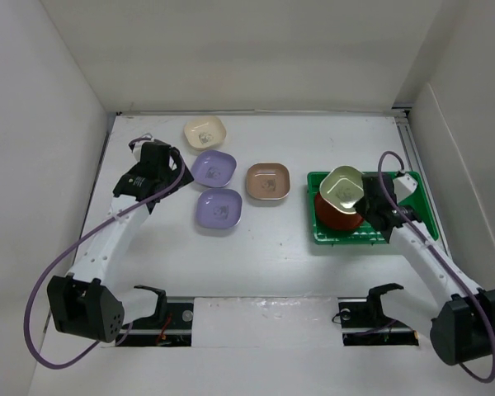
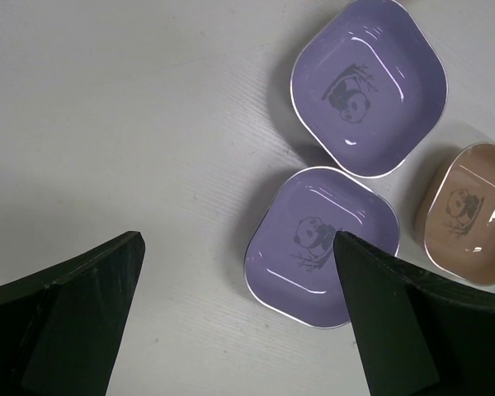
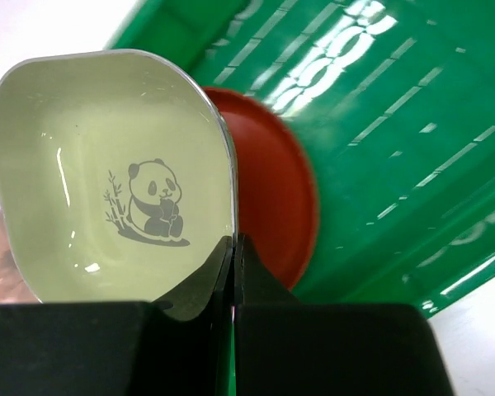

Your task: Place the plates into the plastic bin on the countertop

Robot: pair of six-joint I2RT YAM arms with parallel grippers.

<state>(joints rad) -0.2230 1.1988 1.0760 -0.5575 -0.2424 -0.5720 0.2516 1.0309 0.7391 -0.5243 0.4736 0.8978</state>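
The green plastic bin (image 1: 351, 238) sits at the right of the white countertop (image 1: 272, 264), with a red-orange plate (image 1: 337, 216) inside at its left end. My right gripper (image 1: 365, 196) is shut on the rim of the olive green plate (image 1: 344, 187), holding it tilted above the red one. The right wrist view shows the gripper (image 3: 235, 241), the olive plate (image 3: 107, 165), the red plate (image 3: 276, 198) and the bin floor (image 3: 396, 124). My left gripper (image 1: 167, 169) is open and empty, left of two lavender plates (image 1: 213, 168) (image 1: 219, 208). A cream plate (image 1: 205, 132) and a tan-pink plate (image 1: 268, 181) lie on the counter.
In the left wrist view the open gripper (image 2: 238, 239) hovers over bare counter, its right finger (image 2: 379, 313) overlapping the nearer lavender plate (image 2: 313, 239); the farther lavender plate (image 2: 370, 82) and tan-pink plate (image 2: 470, 214) lie beyond. White walls surround the counter.
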